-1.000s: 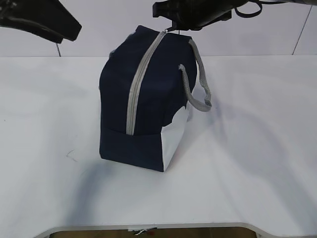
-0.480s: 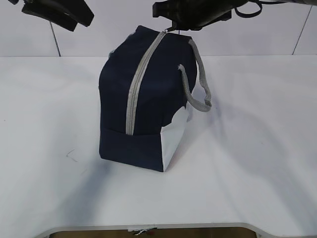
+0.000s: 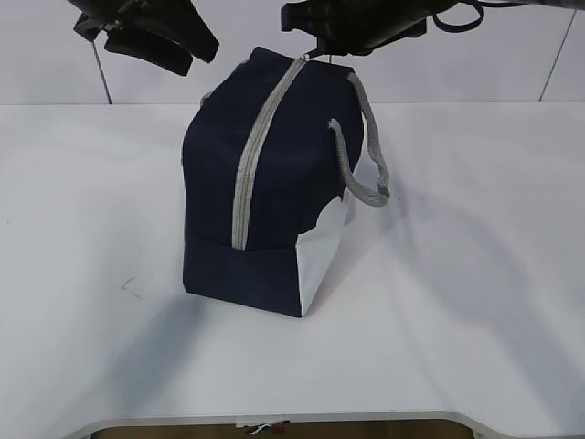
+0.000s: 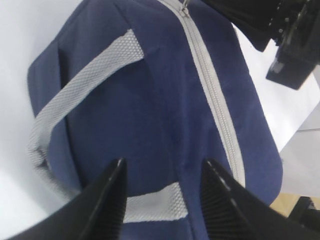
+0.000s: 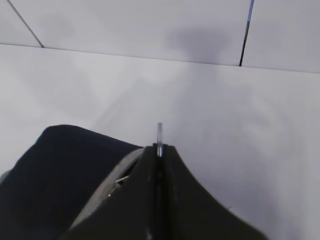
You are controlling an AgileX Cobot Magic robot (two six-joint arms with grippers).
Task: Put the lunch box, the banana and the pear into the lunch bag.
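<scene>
At the far end of the zipper (image 3: 256,146), the ring pull (image 5: 159,135) is being pinched by the clenched right gripper (image 5: 159,150) — presumably for unzipping the upright, closed lunch bag (image 3: 265,183), while the spread-fingered left gripper (image 4: 162,192) is being positioned above its side — likely for bracing.
</scene>
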